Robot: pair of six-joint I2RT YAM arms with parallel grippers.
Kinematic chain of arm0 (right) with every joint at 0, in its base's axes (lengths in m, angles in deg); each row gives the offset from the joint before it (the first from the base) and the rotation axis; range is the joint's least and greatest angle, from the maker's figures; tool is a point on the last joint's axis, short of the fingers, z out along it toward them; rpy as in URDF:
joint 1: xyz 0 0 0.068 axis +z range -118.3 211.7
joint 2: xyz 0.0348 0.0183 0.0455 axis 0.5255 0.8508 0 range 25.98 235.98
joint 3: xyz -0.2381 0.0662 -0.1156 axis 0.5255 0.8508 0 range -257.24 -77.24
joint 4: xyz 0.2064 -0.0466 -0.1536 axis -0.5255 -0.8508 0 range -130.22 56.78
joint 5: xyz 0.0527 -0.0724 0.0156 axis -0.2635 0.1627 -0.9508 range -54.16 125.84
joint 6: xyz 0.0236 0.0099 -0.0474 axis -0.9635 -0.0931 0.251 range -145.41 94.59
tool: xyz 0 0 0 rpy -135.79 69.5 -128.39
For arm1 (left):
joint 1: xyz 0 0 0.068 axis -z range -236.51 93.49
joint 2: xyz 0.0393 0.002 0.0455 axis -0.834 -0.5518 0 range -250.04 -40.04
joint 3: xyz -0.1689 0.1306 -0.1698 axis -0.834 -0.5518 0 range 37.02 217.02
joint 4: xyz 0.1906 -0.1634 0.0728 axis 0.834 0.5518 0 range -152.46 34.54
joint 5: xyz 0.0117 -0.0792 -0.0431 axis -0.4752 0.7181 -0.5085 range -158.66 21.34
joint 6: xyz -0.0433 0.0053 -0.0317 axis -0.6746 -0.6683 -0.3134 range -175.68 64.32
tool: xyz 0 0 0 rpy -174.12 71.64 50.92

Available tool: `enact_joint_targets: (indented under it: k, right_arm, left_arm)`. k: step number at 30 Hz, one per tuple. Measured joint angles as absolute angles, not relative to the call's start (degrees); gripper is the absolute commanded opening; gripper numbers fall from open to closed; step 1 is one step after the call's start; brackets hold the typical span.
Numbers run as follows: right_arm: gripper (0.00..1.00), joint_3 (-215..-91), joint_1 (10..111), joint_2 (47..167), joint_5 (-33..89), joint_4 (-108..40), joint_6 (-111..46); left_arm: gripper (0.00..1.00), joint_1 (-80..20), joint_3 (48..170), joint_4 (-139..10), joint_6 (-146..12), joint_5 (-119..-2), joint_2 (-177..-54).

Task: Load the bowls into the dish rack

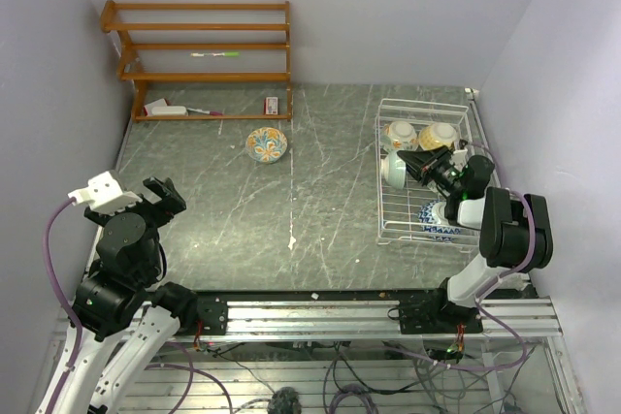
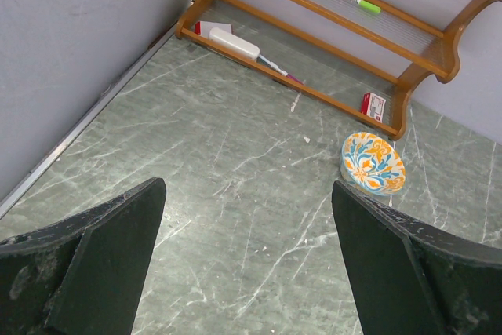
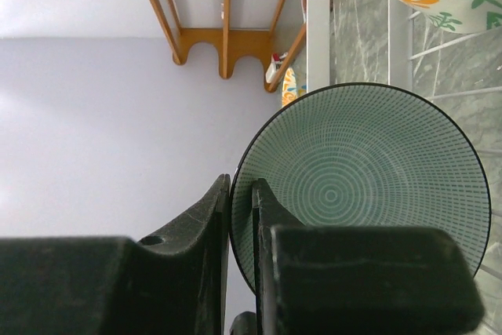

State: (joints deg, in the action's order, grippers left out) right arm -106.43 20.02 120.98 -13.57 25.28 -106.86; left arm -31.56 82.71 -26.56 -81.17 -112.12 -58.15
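My right gripper is shut on the rim of the plain pale teal bowl and holds it on edge over the white wire dish rack. In the right wrist view the fingers pinch the teal bowl at its left rim. Two bowls showing cream undersides stand at the rack's far end, and a blue-patterned bowl lies at its near end. A colourful painted bowl sits on the table and shows in the left wrist view. My left gripper is open and empty, far from it.
A wooden shelf unit stands at the back left with a marker, a white box and a small red box. Walls close in on the left, back and right. The arm rail runs along the near edge.
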Motion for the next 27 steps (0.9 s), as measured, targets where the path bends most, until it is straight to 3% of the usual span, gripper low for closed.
enact_joint_targets:
  k: [21, 27]
  right_arm:
    - [0.12, -103.2, 12.9, 119.1, -15.7, 25.5, -102.3]
    - [0.13, -102.2, 9.7, 117.3, -15.8, 19.7, -98.3]
  left_arm:
    - [0.98, -31.6, 82.7, -26.6, -81.2, -112.1, -58.2]
    - [0.98, -31.6, 82.7, -26.6, -81.2, -112.1, -58.2]
